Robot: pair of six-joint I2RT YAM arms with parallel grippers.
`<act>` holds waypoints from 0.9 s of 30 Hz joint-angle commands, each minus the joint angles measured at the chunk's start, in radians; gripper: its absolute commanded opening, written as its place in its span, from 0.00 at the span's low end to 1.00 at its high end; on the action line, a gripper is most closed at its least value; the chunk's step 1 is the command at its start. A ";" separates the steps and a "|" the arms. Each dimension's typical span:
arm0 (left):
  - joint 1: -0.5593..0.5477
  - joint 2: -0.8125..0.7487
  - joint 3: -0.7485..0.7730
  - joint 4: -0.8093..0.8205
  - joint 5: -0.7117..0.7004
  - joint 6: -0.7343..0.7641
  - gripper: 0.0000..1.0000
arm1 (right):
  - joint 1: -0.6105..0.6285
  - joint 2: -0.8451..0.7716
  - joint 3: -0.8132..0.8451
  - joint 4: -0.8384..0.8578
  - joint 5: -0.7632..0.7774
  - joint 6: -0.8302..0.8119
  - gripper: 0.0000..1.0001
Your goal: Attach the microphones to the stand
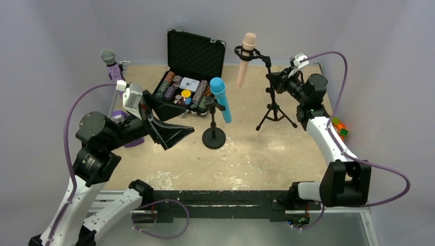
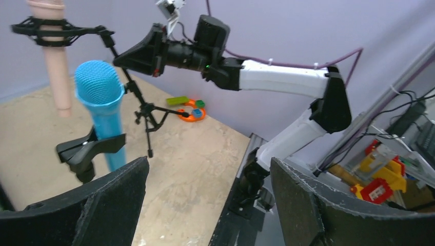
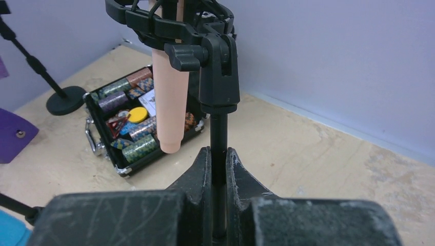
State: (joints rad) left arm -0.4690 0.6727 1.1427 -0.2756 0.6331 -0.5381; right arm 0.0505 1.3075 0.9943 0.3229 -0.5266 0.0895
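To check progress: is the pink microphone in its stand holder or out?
In. The pink microphone passes through the black shock mount of the tripod stand, head above, body hanging below.

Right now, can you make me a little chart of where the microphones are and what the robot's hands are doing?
pink microphone: hanging in the holder of the tripod stand
blue microphone: clipped on the round-base stand
purple microphone: up on a third stand, far left
left hand: open, holding nothing
right hand: shut on the tripod stand's pole
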 commanded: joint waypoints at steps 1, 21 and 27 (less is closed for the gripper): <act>-0.131 0.101 0.125 -0.082 -0.069 0.069 0.91 | -0.011 -0.023 -0.093 0.404 -0.137 0.077 0.00; -0.342 0.394 0.347 -0.196 -0.268 0.233 0.92 | -0.015 0.015 -0.230 0.843 -0.229 0.080 0.00; -0.343 0.563 0.632 -0.250 -0.357 0.247 0.91 | -0.014 -0.120 -0.207 0.693 -0.144 0.104 0.00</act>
State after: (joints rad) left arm -0.8082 1.1633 1.5917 -0.5034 0.3607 -0.3222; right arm 0.0387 1.2961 0.7414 0.9993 -0.7586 0.1902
